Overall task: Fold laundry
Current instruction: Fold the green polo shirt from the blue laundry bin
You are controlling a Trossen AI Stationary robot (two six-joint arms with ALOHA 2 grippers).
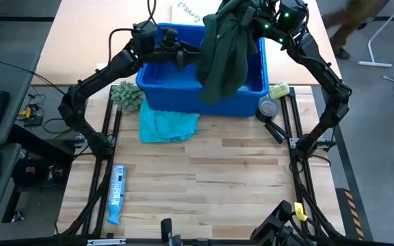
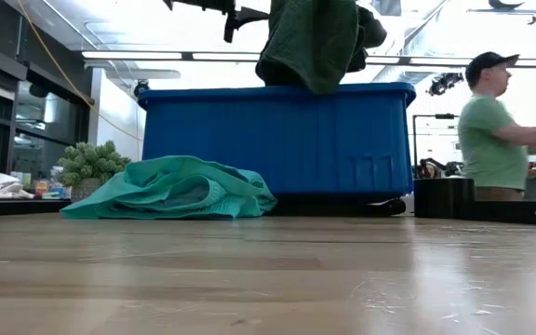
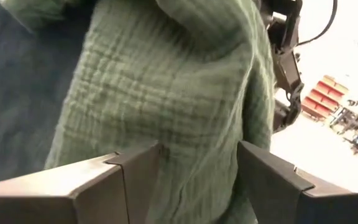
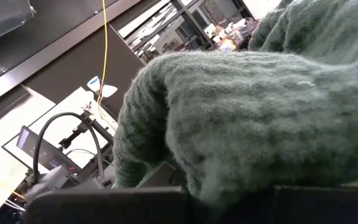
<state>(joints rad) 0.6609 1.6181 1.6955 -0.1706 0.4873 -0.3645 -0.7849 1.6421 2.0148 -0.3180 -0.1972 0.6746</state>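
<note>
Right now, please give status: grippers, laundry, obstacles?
Right gripper shut on dark green garment, lifted over blue bin. Left gripper open beside it. Turquoise shirt on table.

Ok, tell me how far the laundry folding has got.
Nothing looks folded yet. The turquoise shirt lies crumpled on the table in front of the bin. In hand: the right pincer, shut, holds a dark green garment hanging above the bin; the left pincer is open at the cloth. Left: spreading and folding both pieces.
</note>
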